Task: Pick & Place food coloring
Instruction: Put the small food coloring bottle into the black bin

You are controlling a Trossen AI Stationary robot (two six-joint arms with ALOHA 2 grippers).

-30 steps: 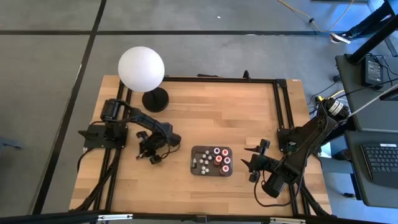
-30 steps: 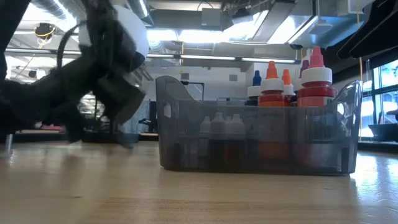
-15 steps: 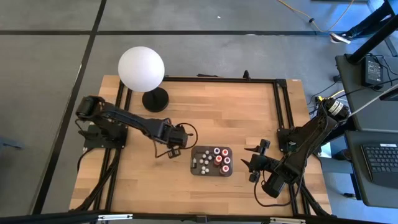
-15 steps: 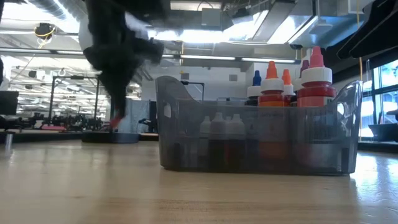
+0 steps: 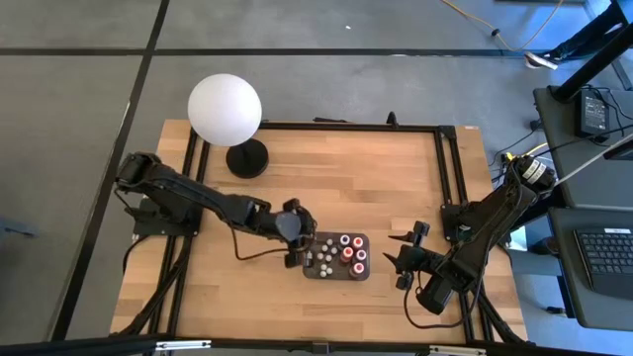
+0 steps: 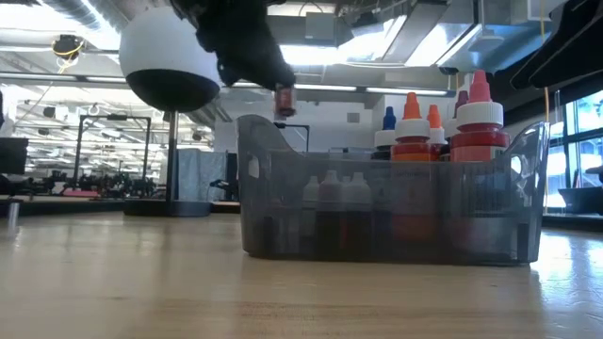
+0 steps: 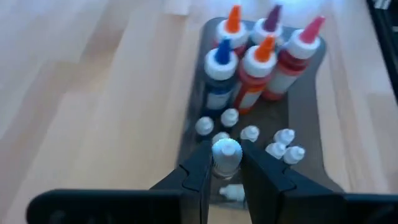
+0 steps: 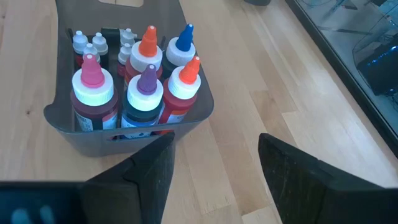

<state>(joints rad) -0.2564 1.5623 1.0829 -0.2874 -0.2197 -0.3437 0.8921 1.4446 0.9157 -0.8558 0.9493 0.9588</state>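
A dark grey tray [image 5: 336, 259] stands on the wooden table near its front edge. It holds larger bottles with orange, blue, purple and pink tips [image 8: 147, 74] and several tiny white-capped food coloring bottles [image 7: 277, 144]. My left gripper [image 7: 225, 154] hangs over the tray's left end, shut on one tiny food coloring bottle [image 6: 283, 99] with reddish contents. My right gripper [image 8: 214, 165] waits open, raised above the table and to the right of the tray [image 8: 130, 127], with nothing between its fingers. My left gripper pinches the tiny bottle between its two fingers [image 7: 198, 169], just below the bottle's white cap [image 7: 226, 150]. The fingers slant down from the table's left side. The bottle sits roughly upright, cap up, lifted clear above the tray's left rim [image 6: 252, 127].
A big white globe lamp [image 5: 225, 109] on a black base [image 5: 247, 158] stands at the table's far left. Black frame rails [image 5: 450, 163] run along the table's edges. Bare wood lies left of the tray and behind it.
My left gripper has risen from low over the table left of the tray and swung toward the table's right. It tipped and rolled as it went and stayed shut. The tiny bottle came up with it, from near the tabletop to above the tray's left end.
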